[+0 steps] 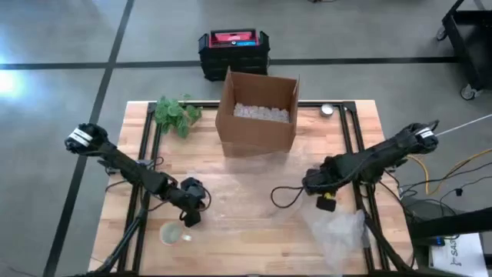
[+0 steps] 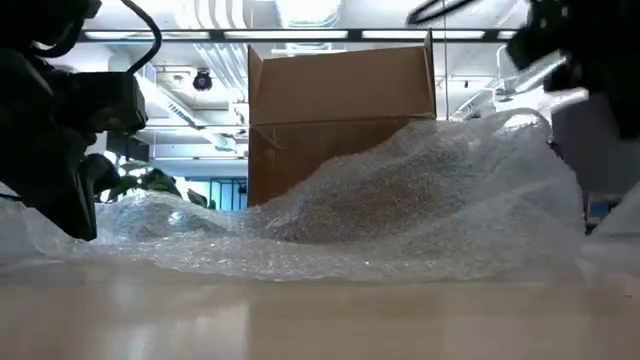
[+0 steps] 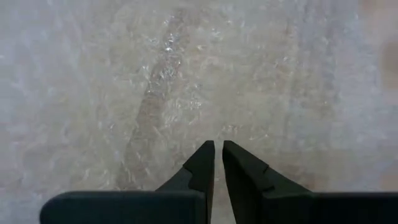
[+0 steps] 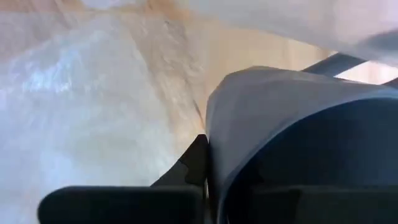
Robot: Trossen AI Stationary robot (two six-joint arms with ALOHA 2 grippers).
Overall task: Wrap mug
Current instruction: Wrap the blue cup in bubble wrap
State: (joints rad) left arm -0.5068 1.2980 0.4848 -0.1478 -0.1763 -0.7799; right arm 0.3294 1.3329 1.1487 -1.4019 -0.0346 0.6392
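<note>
Table (image 1: 254,196) wooden, bubble wrap (image 2: 400,200) spread | left tool (image 3: 217,149) together | right tool (image 4: 205,149) unclear

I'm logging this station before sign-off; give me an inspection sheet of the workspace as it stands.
Surface: wooden table, partly covered by clear bubble wrap.
Job's things: grey mug held in the right gripper; the wrap lies spread across the table and bunched near the right front.
Clutter: open cardboard box with white filling, green plant, small round metal item, clear cup.
Grippers: left gripper nearly shut, empty, over the wrap.
Cables: black loop hanging from the right arm's wrist.
Surroundings: black and red case on the floor.
</note>
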